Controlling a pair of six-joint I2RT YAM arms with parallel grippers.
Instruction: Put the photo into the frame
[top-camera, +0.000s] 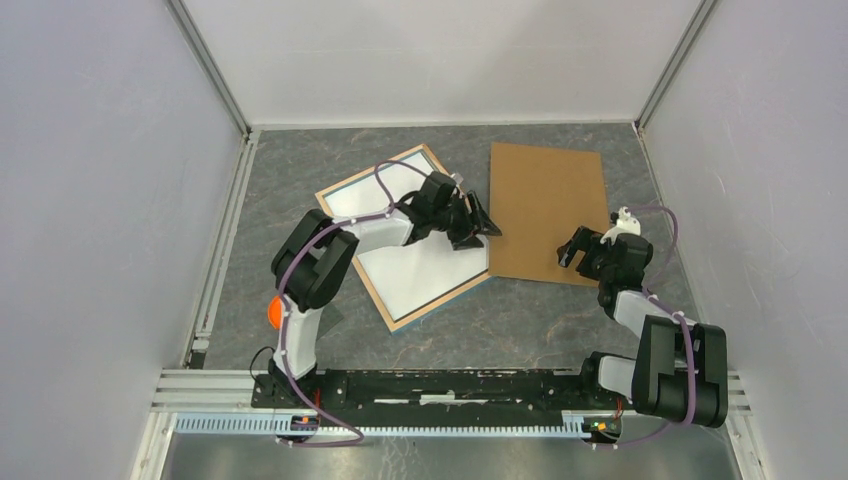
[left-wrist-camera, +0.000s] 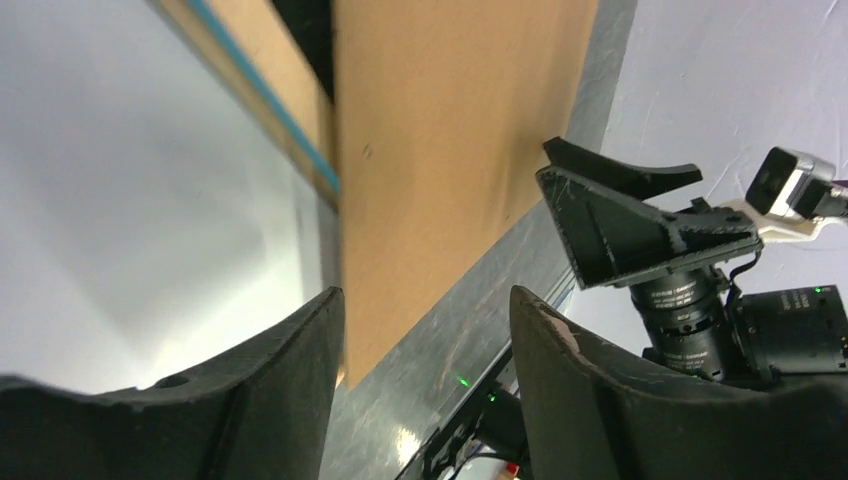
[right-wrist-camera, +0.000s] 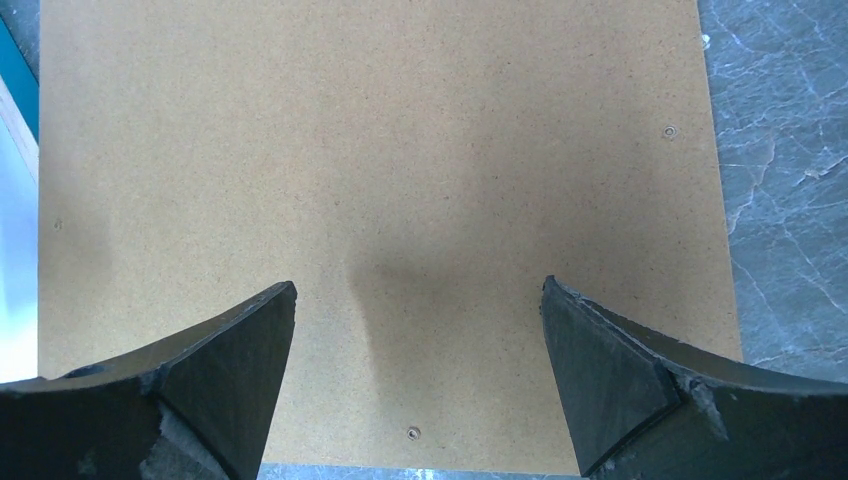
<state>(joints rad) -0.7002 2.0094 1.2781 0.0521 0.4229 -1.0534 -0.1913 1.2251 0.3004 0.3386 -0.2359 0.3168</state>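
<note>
Grey marbled table (top-camera: 560, 320), walled on three sides.

On it, left of centre, we see the frame (top-camera: 345, 184) lying flat and skewed, wood back up. A thin blue line shows along its edge in the left wrist view (left-wrist-camera: 262, 95).

Right of it lies the brown backing board (top-camera: 540, 210), flat. Its near left corner is just beside the frame's right corner; we can't tell if they touch.

The photo (top-camera: 420, 275) sits inside the frame's rim, white back up, filling the opening. The print side is not visible.

The left gripper (top-camera: 480, 225) hangs over the frame's right edge, at the seam with the board. Its fingers (left-wrist-camera: 270, 400) stand apart with nothing between them, only board (left-wrist-camera: 450, 120) and table showing through the gap. We call it parted and empty.

The right gripper (top-camera: 572, 250) hovers over the board's near right part. Its fingers (right-wrist-camera: 220, 370) are spread wide and hold nothing; bare board (right-wrist-camera: 380, 150) shows between them.

The two grippers are near each other and apart.
</note>
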